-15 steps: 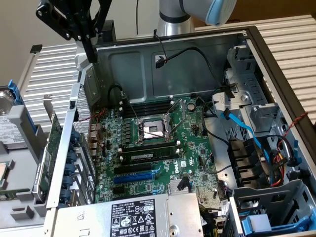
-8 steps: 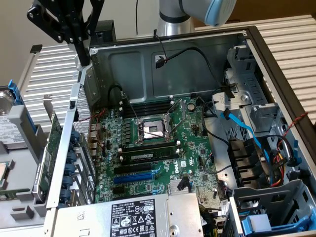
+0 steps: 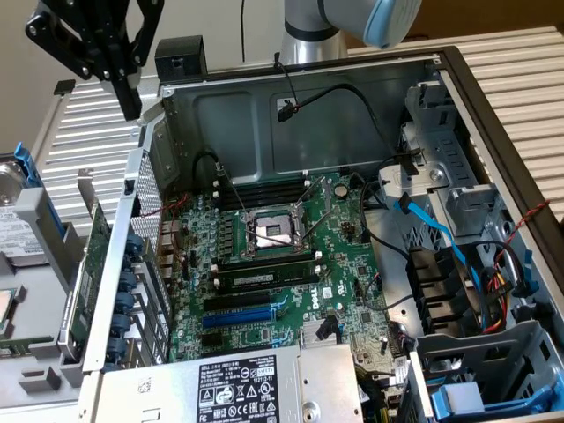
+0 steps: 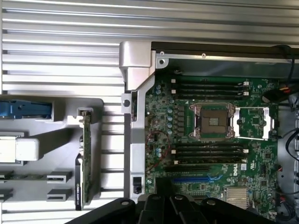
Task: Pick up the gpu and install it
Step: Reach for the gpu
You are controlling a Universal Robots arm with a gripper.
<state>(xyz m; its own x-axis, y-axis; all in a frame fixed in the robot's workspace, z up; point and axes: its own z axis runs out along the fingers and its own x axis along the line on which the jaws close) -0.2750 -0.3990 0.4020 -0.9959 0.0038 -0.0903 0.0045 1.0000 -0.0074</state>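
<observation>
Risks, from the exterior view's left across:
- The drive (image 3: 18,181) in its blue bracket sits near the grey holder (image 3: 40,233). A wide descent could clip it.
- The gpu (image 3: 90,264) stands on edge in that holder, outside the chassis, just beside the case wall (image 3: 119,256). It's thin edge up in a tight pocket. An off-centre pinch could tip it or scrape the board on the holder. Can't tell which face carries the fan, so a grab landing on the shroud could slip.
- The case wall and its blue latches (image 3: 124,295) stand between the card and the blue slot (image 3: 236,315). Carrying the card low over that wall looks like the likeliest collision.
- On the motherboard (image 3: 352,256), the memory sticks (image 3: 264,275) and the open cpu socket (image 3: 275,231) lie close to the slot. A misaligned card could land on them instead of seating, and the bracket end could jam against the wall.
- The black cable (image 3: 352,101) and blue cable (image 3: 432,220) are well apart from the slot. Snag risk is low, I'd say.

Pose:
- The gripper (image 3: 131,104) hangs high over the case's far corner, up and back from the gpu, touching nothing.
- Its fingers (image 3: 130,92) point down, clenched together and empty.
- The wrist view looks straight down, with the card edge-on on one side of the wall and the motherboard on the other, so the tool is roughly vertical.
- The arm joint (image 3: 388,22) sits behind the case, toward the exterior view's right.
</observation>
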